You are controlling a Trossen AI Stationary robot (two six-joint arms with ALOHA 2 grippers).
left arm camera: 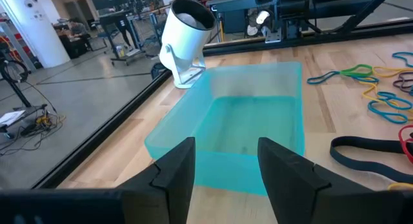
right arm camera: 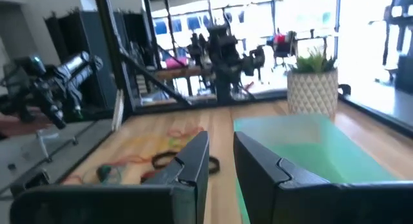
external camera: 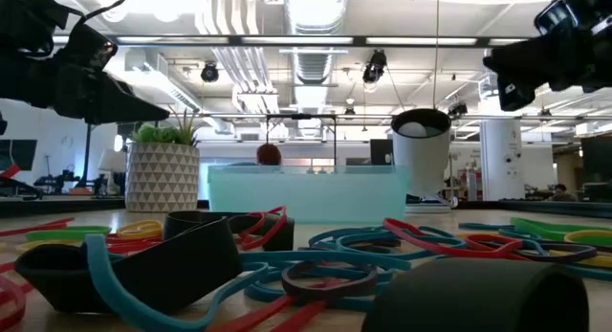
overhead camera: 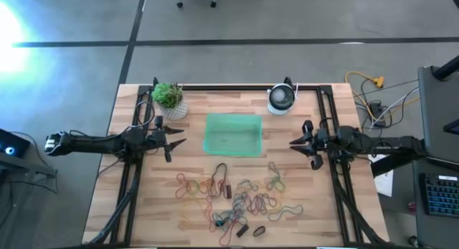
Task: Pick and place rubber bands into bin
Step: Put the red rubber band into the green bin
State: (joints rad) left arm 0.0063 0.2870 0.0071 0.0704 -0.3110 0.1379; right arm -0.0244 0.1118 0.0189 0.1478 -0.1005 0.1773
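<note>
High view: translucent green plastic tray (overhead camera: 232, 134) empty mid-table; thin coloured rubber bands (overhead camera: 237, 199) piled nearer front edge. Left gripper (overhead camera: 174, 139) and right gripper (overhead camera: 297, 143) flank tray, jaws parted, holding nothing. Advice: descend on outlying band, pinch single loop.

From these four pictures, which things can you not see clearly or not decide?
- Bin floor: low view, its frosted wall hides the inside.
- Rubber bands: high view, too small and tangled to count.
- Plant pot: low view, nearer bands hide its base.
- White device: left wrist view, its base sits behind the bin's far wall.
</note>
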